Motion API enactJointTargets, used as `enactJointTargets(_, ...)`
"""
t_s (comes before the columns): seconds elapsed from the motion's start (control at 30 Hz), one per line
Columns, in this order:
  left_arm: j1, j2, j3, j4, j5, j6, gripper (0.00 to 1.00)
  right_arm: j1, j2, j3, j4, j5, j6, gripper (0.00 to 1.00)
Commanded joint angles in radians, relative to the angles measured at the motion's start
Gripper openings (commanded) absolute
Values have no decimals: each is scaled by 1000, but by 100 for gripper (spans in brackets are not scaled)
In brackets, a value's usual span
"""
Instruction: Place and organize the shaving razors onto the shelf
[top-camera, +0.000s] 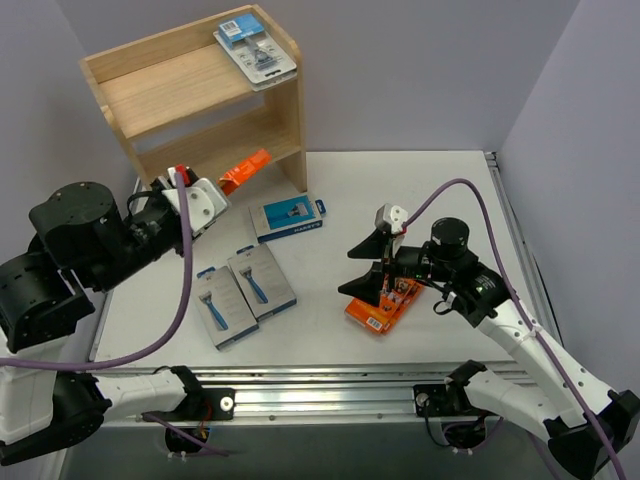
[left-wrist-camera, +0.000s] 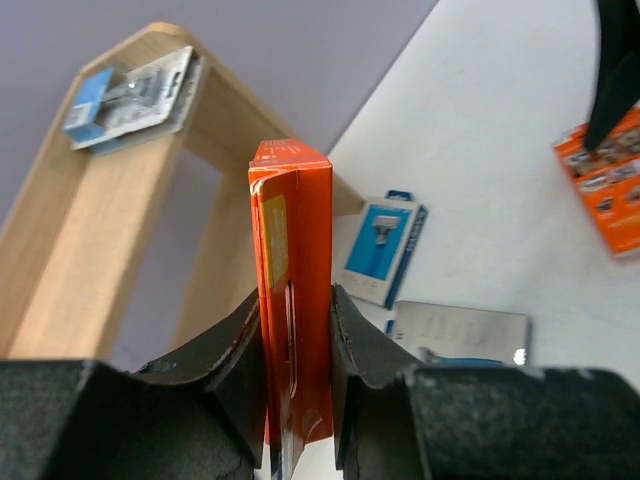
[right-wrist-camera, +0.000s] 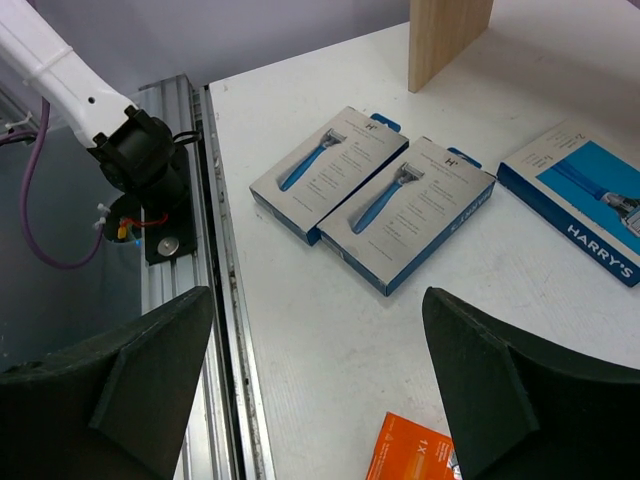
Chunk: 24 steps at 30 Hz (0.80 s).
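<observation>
At upper left, the shelf (top-camera: 291, 120) carries one pack, the clear blister pack (top-camera: 255, 47), lying at the right end of its top. Your left fingers (left-wrist-camera: 352, 345) are clamped on an orange box (left-wrist-camera: 292, 250). It is held on edge, with its long axis pointing up and right toward the lower tier's mouth, and I judge it not yet set down. Still to shelve:

- Two grey-and-blue boxes (top-camera: 245, 293), side by side at lower centre.
- A blue box (top-camera: 288, 217) just above them.
- A second orange pack (top-camera: 383, 308), on the tabletop (top-camera: 450, 190) under your right fingers (right-wrist-camera: 500, 400), which are spread apart and empty.
</observation>
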Motion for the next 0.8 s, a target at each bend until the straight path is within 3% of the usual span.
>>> enactJointTargets(0.0,-37,65,80,24,-222,168,2,-10,-10,-9,74,-17,13,81)
enactJointTargets(0.23,-65,140,132,145,-428,415,2,-14,27,-20,111,-66,25,81)
enactJointTargets(0.47,-48,161,72,339,-539,600,2,-22,61,-29,137,-95,25,80)
enactJointTargets(0.57,-20,160,38,408,-519,657,2,-24,68,-34,150,-100,25,80)
enactJointTargets(0.77,196,122,-126,498,-375,697,2,-25,74,-46,172,-108,58,80)
